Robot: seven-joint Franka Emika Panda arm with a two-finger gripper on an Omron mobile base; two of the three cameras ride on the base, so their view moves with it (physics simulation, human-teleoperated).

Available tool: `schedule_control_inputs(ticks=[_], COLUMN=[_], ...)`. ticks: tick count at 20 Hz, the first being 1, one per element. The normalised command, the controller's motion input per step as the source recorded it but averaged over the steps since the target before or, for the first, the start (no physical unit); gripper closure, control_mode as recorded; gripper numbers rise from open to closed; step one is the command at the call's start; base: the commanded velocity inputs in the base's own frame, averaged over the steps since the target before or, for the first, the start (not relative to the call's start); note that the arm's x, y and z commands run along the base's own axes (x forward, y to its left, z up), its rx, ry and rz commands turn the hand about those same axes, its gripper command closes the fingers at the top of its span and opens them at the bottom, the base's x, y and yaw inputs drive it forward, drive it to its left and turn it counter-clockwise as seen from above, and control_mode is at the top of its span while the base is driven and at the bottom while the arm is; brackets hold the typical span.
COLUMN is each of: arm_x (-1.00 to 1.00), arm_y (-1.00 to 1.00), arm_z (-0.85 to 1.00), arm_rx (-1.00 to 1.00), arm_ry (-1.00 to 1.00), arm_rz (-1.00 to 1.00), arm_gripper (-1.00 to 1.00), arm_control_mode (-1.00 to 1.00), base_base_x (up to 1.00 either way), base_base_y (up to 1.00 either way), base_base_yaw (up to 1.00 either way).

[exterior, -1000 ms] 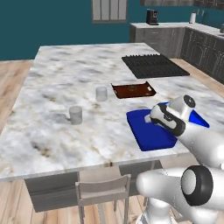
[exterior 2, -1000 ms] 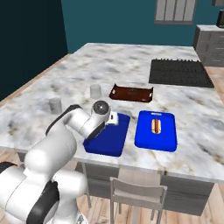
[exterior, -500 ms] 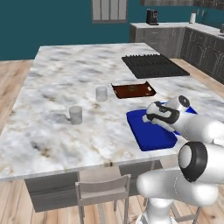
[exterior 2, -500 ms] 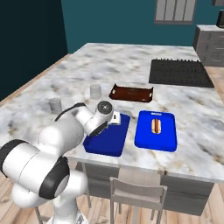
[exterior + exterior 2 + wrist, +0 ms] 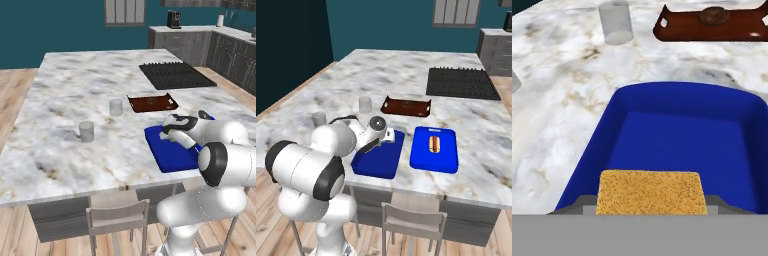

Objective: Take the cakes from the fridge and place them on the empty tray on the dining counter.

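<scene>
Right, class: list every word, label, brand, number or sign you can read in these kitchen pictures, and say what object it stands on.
None can be read: the deep-blue rectangular tray, the yellow-orange square cake, the dark brown tray, the clear glass cups and the white-grey marbled counter carry no lettering.

no readable text, labels, numbers or signs anywhere
</scene>
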Motion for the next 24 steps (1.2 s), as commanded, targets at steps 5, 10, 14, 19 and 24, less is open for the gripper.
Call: schedule_control_inputs(ticks=[5, 10, 14, 19, 24], arm_x=[0.25, 0.23, 0.23, 0.23, 0.26], arm_y=[0.00, -0.01, -0.06, -0.05, -0.02], arm_z=[-0.20, -0.26, -0.21, -0.18, -0.19], arm_rx=[0.00, 0.00, 0.00, 0.00, 0.00], arm_ry=[0.00, 0.00, 0.00, 0.00, 0.00], arm_rz=[0.00, 0.00, 0.00, 0.00, 0.00], arm_gripper=[1.00, 1.00, 1.00, 1.00, 1.00], arm_control_mode=[-1.00, -1.00, -1.00, -1.00, -1.00], base_base_x=[0.00, 0.00, 0.00, 0.00, 0.00], base_base_y=[0.00, 0.00, 0.00, 0.00, 0.00], base_base_yaw=[0.00, 0.00, 0.00, 0.00, 0.00])
